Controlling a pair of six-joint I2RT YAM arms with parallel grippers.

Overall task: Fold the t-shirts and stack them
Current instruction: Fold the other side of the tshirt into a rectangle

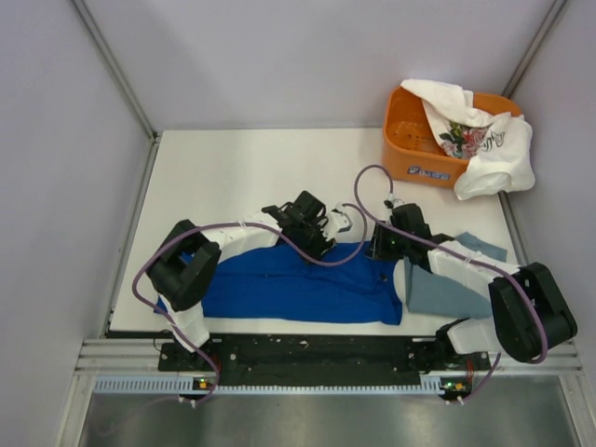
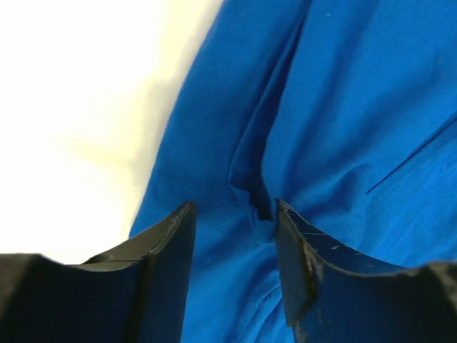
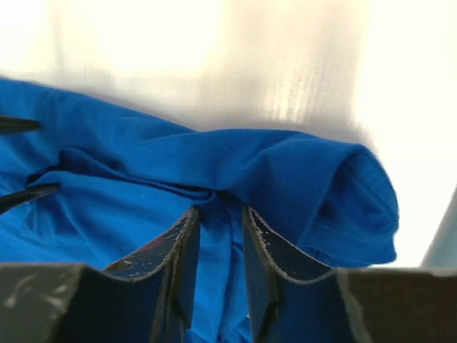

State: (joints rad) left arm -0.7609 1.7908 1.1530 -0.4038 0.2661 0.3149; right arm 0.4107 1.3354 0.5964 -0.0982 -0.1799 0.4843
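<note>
Left gripper about half wide, jaws straddling a raised crease of the royal-blue t-shirt, not closed on it. Right gripper narrow, a ridge of the same blue cloth in the gap; impossible to tell whether pinched or merely brushed. Lies spread lengthwise along the near edge of the counter, rumpled along its far edge under both grippers, rolled over at its right end. Just beside that end, toward the near right corner: grey-blue t-shirt, seemingly folded already, partly hidden under the right arm. Well apart, at the far right corner: white t-shirt with floral print, draped over the rim of the orange basket, not yet folded. Step in hand, by judgement: folding the blue tee, far edge toward near edge. Next: a firm closing of both grippers on that far edge, level with each other, then a joint lift and carry, for a flat landing rather than a bunch.
</note>
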